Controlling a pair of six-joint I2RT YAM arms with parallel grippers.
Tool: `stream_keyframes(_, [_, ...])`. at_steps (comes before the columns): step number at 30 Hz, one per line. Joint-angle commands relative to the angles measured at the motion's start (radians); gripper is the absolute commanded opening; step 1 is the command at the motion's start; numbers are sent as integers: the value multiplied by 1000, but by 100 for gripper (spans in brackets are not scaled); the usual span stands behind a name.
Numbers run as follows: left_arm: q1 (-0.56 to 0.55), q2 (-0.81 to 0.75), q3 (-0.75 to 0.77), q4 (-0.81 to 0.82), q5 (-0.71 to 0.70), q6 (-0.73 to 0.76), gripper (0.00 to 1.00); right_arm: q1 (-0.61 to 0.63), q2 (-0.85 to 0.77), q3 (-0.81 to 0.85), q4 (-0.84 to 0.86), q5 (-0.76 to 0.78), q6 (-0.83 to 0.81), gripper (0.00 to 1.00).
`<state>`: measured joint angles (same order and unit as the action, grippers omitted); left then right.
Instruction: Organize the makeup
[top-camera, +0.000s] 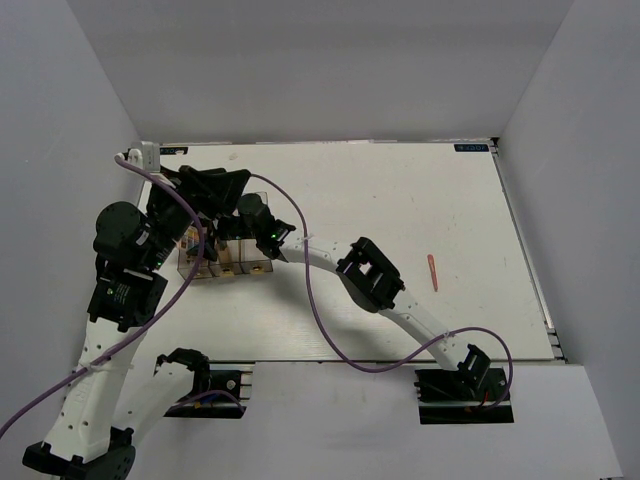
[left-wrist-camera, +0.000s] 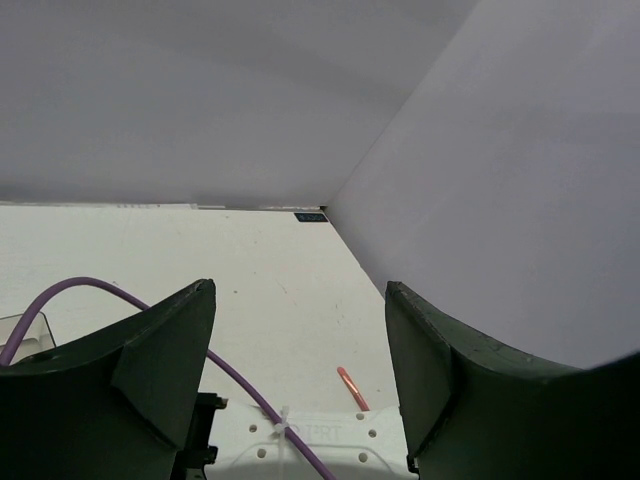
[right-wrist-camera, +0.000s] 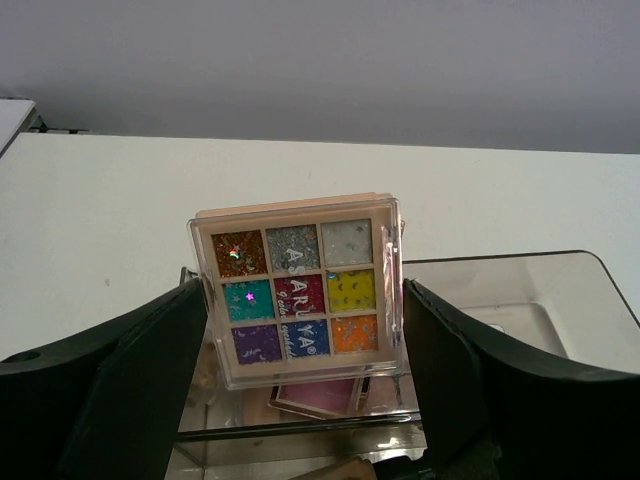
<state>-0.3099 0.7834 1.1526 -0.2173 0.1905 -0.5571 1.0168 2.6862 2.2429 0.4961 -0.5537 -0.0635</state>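
Right wrist view: the right gripper (right-wrist-camera: 305, 300) has its two dark fingers (right-wrist-camera: 150, 370) open at the side edges of the multicolour palette (right-wrist-camera: 297, 262). I read that as letting go of it. The palette stands nearly upright, its nine colour pans facing the camera, just above the clear box (right-wrist-camera: 540, 300). Its lower edge sits over one compartment of the box. I cannot tell whether it touches the box rim. Below it, inside the box, lies a pink palette (right-wrist-camera: 315, 395), partly hidden.

Top external view: the box (top-camera: 228, 262) sits on the white table (top-camera: 400, 200), with both wrists crowded over it, so its contents are mostly hidden here. A thin pink-red pencil (top-camera: 432, 272) lies flat on the table, well apart from the box, off to its right.

Left wrist view: the left gripper (left-wrist-camera: 300, 290) is spread wide with nothing between its fingers. It points away from the box, across the table toward the pencil (left-wrist-camera: 352, 388).
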Motion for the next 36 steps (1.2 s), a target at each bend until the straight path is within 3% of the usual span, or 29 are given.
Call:
stream_keyframes(1, [-3,-4,2,-13,-11,-9,78,11,-22,1,42,-11,-30,83])
stream_keyframes(4, [-3,-6,7,-16,-11,-9,78,8,-26,1,39,-11,-38,89])
stream_keyframes(15, [-3,-6,15,-8,-8,-15,78,6,-84,-54,79,-31,-58,89])
stream_keyframes(20, [-3,0,16,16,6,-23,78,-6,-207,-138,133,-60,-70,82])
stream_keyframes(29, [-3,125,122,-24,119,-56,73,-98,-589,-534,125,-32,-122,68])
stream_keyframes(32, [-3,201,133,-24,214,-87,65,-171,-728,-598,-91,82,-144,37])
stream_keyframes(33, [-3,218,130,-16,260,-95,62,-211,-750,-614,-144,99,-145,18])
stream_keyframes(35, [-3,261,113,-4,293,-121,53,-254,-793,-657,-304,132,-134,0])
stream_keyframes(36, [-3,273,108,1,311,-128,49,-326,-825,-664,-361,176,-128,0])
